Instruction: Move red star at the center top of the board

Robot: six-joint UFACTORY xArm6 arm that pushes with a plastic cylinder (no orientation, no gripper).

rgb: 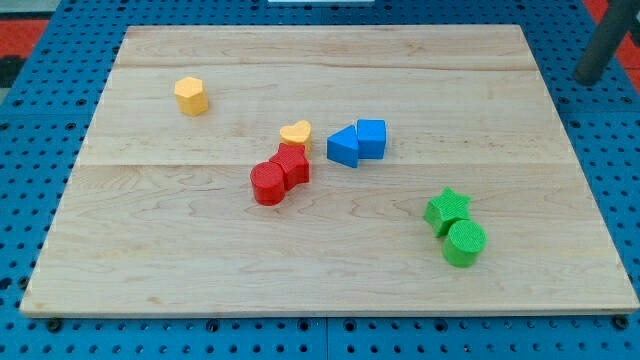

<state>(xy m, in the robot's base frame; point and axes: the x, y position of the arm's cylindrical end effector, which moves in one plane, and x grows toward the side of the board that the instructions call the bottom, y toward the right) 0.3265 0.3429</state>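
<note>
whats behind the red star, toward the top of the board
Touching the red star on its top side is the yellow heart. Beyond that, only bare board. The red cylinder in front covers the star's lower left. My tip is visible at the upper right, off the board's right edge.

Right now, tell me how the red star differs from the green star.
The red star sits near the board's middle, the green star toward the view's lower right. The red star touches a red cylinder and a yellow heart; the green star touches only a green cylinder. Both are star-shaped.
</note>
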